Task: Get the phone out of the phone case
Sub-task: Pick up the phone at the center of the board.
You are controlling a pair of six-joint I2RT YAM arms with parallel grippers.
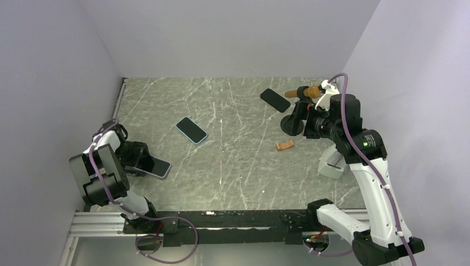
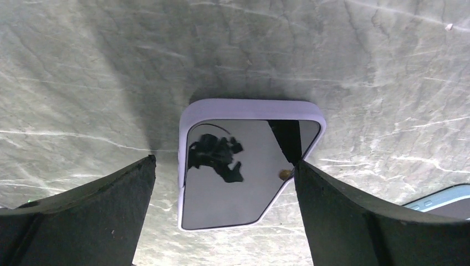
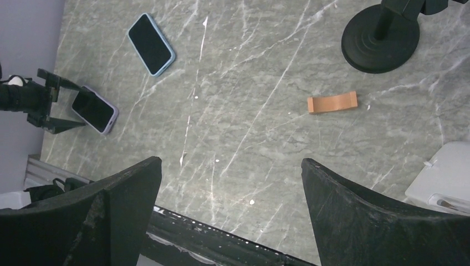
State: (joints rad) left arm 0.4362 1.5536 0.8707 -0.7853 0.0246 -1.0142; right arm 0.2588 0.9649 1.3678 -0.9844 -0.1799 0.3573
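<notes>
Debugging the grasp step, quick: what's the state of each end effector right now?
Left end effector: open, cased phone between its fingers, not clamped.
Right end effector: open, holding nothing.

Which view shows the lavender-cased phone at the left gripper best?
Left wrist: the lavender-cased phone sits large between the left gripper's open jaws, rim and screen clear. Top external shows only its far end past the gripper; right wrist shows it small, far left.
</notes>
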